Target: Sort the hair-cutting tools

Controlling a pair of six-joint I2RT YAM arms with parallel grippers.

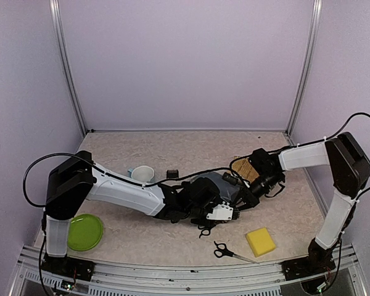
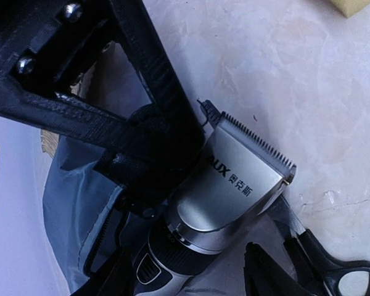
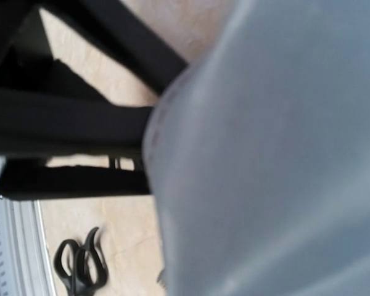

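Observation:
The black-and-silver clipper point(image 2: 234, 185) lies between my left gripper's point(image 2: 186, 262) jaws, blade pointing away. Bare table shows between it and the right finger, so the jaws are open. In the top view the clipper point(image 1: 224, 213) sits at my left gripper point(image 1: 214, 211), just in front of a grey pouch point(image 1: 221, 185). My right gripper point(image 1: 251, 193) is shut on the pouch's right edge; the pouch point(image 3: 277, 160) hides its fingers in the right wrist view. One pair of scissors point(image 1: 205, 231) lies partly under the clipper head, a second pair point(image 1: 225, 251) nearer. The tiny black block point(image 1: 172, 174) sits behind.
A light-blue cup point(image 1: 142, 174) stands left of the block. A green plate point(image 1: 84, 232) is at the near left, a yellow sponge point(image 1: 260, 241) at the near right. A tan brush-like thing point(image 1: 243, 166) lies behind my right gripper. Both arms crowd the middle.

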